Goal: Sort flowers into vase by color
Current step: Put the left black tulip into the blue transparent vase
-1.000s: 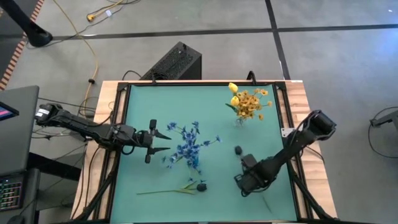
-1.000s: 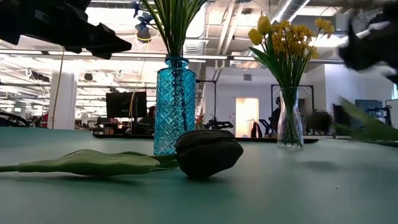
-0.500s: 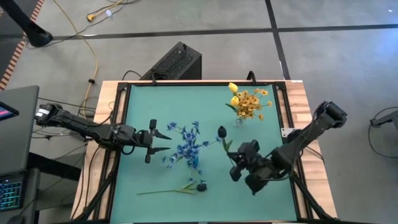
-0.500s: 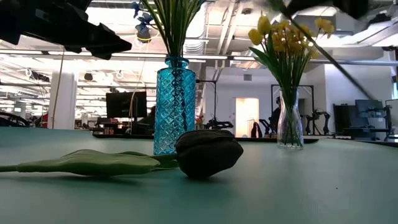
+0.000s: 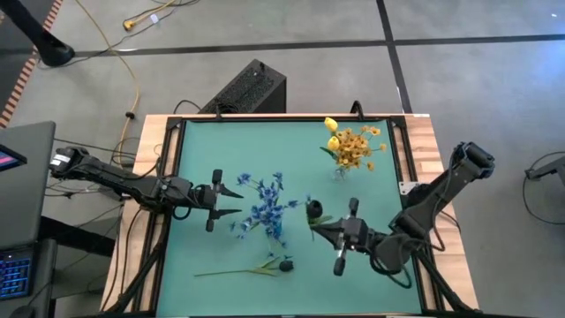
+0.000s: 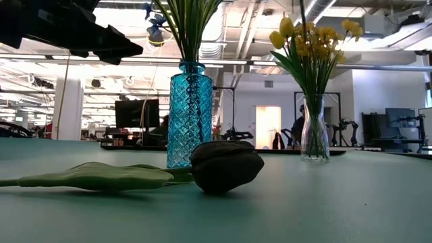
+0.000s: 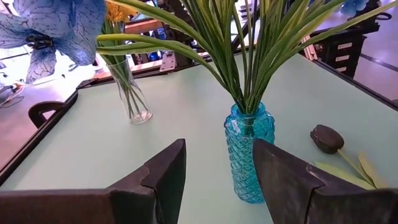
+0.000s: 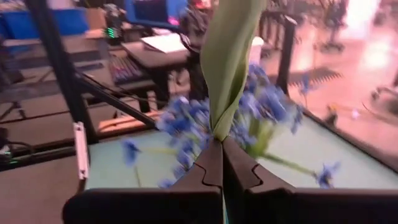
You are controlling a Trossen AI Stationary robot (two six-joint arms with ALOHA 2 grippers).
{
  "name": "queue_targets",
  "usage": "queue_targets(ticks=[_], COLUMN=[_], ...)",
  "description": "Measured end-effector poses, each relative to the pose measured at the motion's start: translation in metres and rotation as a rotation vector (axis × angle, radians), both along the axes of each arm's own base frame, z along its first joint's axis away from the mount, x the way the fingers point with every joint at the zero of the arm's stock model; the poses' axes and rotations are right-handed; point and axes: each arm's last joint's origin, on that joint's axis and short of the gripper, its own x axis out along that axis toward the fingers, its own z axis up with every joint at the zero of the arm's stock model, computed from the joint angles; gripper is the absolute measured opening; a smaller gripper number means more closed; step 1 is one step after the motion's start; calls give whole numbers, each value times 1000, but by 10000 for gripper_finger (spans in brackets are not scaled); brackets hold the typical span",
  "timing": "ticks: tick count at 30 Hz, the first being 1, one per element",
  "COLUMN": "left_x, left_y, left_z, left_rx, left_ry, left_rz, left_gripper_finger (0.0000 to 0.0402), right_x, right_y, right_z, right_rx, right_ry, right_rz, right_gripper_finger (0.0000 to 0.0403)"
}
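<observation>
A blue glass vase (image 6: 189, 115) with blue small-bloom sprays (image 5: 265, 210) stands left of the mat's middle. A clear vase (image 6: 315, 135) with yellow flowers (image 5: 353, 146) stands at the far right. One dark-bud flower (image 5: 282, 263) lies on its side near the front edge, stalk pointing left. My right gripper (image 5: 320, 226) is level just right of the blue sprays, shut on a second dark-bud flower (image 5: 313, 209). My left gripper (image 5: 231, 196) hovers open left of the blue vase (image 7: 249, 149), touching nothing. My right gripper pinches the flower between its two fingers at the base of a green leaf (image 8: 219, 134), where it meets the stalk. The fingers point level toward the table's left. The leaf (image 8: 227, 56) rises past the fingertips, and the flower is lifted clear of the table.
A raised black frame (image 5: 172, 177) borders the green mat. A black box (image 5: 252, 88) sits on the floor beyond the far edge. Bare mat lies between the two vases and along the near right side.
My right gripper has risen from the mat's near right part, carrying the dark-bud flower clear of the table. It has swung from pointing down to level and gone left toward the blue sprays. It stayed shut.
</observation>
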Motion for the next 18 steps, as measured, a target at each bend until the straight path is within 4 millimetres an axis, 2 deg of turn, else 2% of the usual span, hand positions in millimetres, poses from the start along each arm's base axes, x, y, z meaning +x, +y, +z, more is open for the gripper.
queue_targets(ticks=[11, 18], left_x=[0, 0], left_y=[0, 0], left_z=[0, 0], left_rx=[0, 1], left_ry=[2, 1], left_rz=[0, -1], left_gripper_finger=[174, 174], right_x=[-13, -1], right_y=[20, 17], right_z=[21, 21], right_rx=[-88, -74], right_ry=[-122, -156], right_rz=[143, 260], right_gripper_finger=[20, 20])
